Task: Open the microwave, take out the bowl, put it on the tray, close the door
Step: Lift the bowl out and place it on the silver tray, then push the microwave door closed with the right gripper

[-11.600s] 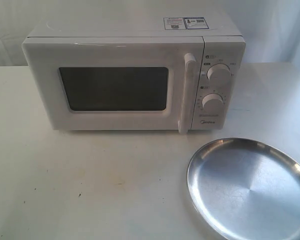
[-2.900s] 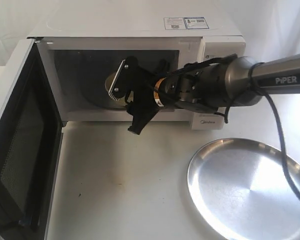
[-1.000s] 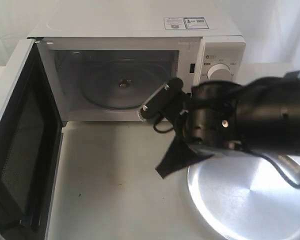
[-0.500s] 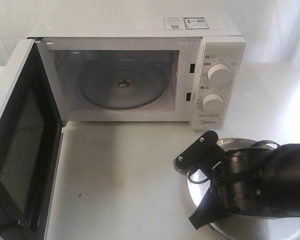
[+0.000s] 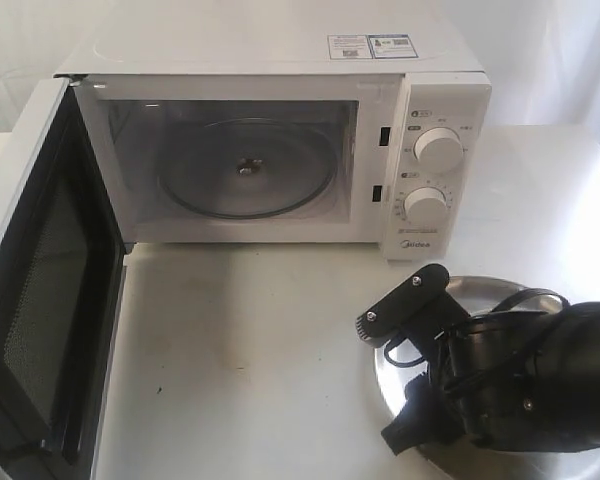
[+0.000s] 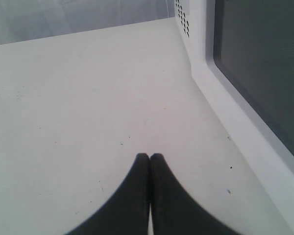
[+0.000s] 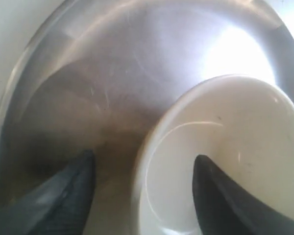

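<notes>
**Bowl over tray, door open, right fingers spread**

Clock directions refer to the exterior view.

- Table [image 5: 240, 340]: white, carries everything.
- Microwave [image 5: 260, 50]: at 12 o'clock, white. The cavity is lit and holds only the glass turntable [image 5: 245, 165]. Two dials [image 5: 438, 148] are on the panel at its 3 o'clock side.
- Door [image 5: 40, 290]: stands wide open, hinged on the 9 o'clock side and reaching toward 7 o'clock. Its dark window faces inward.
- Tray [image 5: 392, 375]: silver, at 4–5 o'clock and just in front of the microwave. Only its 9–12 o'clock rim shows.
- Right arm [image 5: 530, 385]: black wrist hanging over the tray and covering most of it. The bowl is hidden in this view.
- Bowl [image 7: 225, 147]: seen only in the right wrist view. It is cream and glossy, inside the tray's rim over the metal floor. Cannot tell whether its base sits flat.
- Right gripper [image 7: 144, 159]: fingers spread wide and straddling the bowl wall. One finger is inside the bowl. The other is outside, with bare tray visible between it and the rim.
- Left gripper [image 6: 149, 159]: fingertips pressed together, holding nothing. It is over bare table just beside the door's outer face.
</notes>
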Robot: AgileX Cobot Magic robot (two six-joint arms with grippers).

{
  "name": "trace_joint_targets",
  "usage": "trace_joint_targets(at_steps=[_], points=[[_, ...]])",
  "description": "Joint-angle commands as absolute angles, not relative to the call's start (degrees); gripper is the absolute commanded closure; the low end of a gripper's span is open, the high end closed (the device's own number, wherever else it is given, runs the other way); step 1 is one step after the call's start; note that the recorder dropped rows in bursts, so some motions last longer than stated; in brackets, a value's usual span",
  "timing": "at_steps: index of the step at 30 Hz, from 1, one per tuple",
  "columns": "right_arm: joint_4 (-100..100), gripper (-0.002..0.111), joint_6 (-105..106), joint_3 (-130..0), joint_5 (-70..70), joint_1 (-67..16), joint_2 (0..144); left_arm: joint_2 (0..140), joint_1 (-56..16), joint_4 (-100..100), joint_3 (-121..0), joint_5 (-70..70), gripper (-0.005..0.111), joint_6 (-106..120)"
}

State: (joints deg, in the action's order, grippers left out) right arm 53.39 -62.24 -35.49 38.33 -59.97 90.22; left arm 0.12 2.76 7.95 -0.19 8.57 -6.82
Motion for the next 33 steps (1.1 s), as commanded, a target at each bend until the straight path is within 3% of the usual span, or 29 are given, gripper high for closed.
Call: trace_joint_targets(at_steps=[1, 4, 7, 19, 29, 33], points=[[66.94, 0.069, -76.54, -35.22, 33.9, -61.78, 85.23, 0.0, 2.71, 7.73, 0.0, 8.55, 0.107, -7.15], [75.08, 0.09, -81.03, -35.22, 25.35, -64.81, 75.11, 0.0, 2.71, 7.73, 0.0, 8.55, 0.107, -7.15], [89.29, 0.108, -82.23, -35.83, 3.5, -65.27, 67.08, 0.0, 2.71, 7.73, 0.0, 8.55, 0.107, -7.15], [91.48, 0.108, -76.66, -53.1, -11.29, -65.27, 74.89, 0.0, 2.71, 7.73, 0.0, 8.55, 0.107, -7.15], [61.05, 0.108, -49.84, -71.46, -33.03, -65.27, 87.0, 0.0, 2.71, 7.73, 0.0, 8.55, 0.107, -7.15], [58.46, 0.108, -51.91, -74.64, -42.53, -65.27, 93.38, 0.0, 2.71, 7.73, 0.0, 8.55, 0.107, -7.15]])
